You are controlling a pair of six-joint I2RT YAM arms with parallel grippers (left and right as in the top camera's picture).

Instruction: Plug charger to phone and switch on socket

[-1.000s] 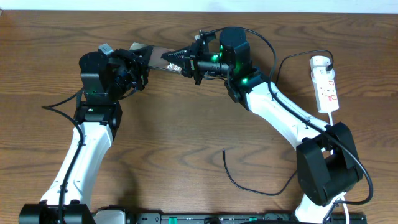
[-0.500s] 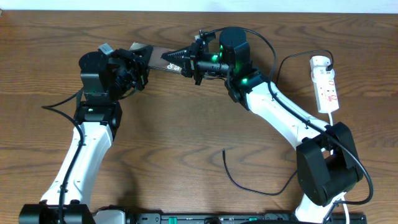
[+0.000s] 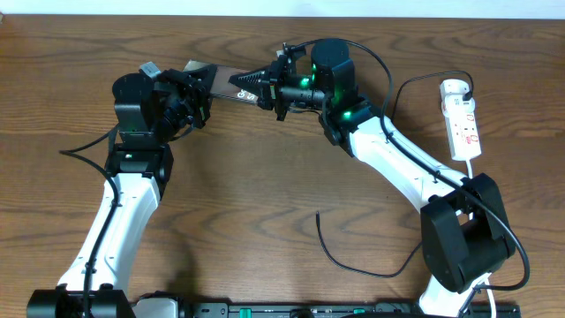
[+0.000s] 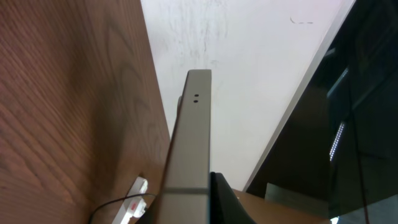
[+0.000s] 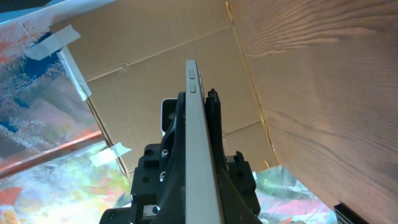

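Observation:
The phone (image 3: 221, 79), dark bronze-brown, is held off the table near the far edge between both grippers. My left gripper (image 3: 196, 92) is shut on its left end. My right gripper (image 3: 252, 85) is shut on its right end. The phone shows edge-on in the left wrist view (image 4: 191, 137) and in the right wrist view (image 5: 194, 78), with my fingers (image 5: 212, 134) pressed on both faces. The charger (image 3: 353, 262), a thin black cable, lies on the table near the right arm's base, its free tip (image 3: 320, 215) held by nothing. The socket (image 3: 463, 119) lies at the far right.
The socket also shows low in the left wrist view (image 4: 134, 200) with a black cable over it. A white cord runs from the socket down behind the right arm's base (image 3: 463, 243). The table's far edge (image 3: 106, 18) is close behind the phone.

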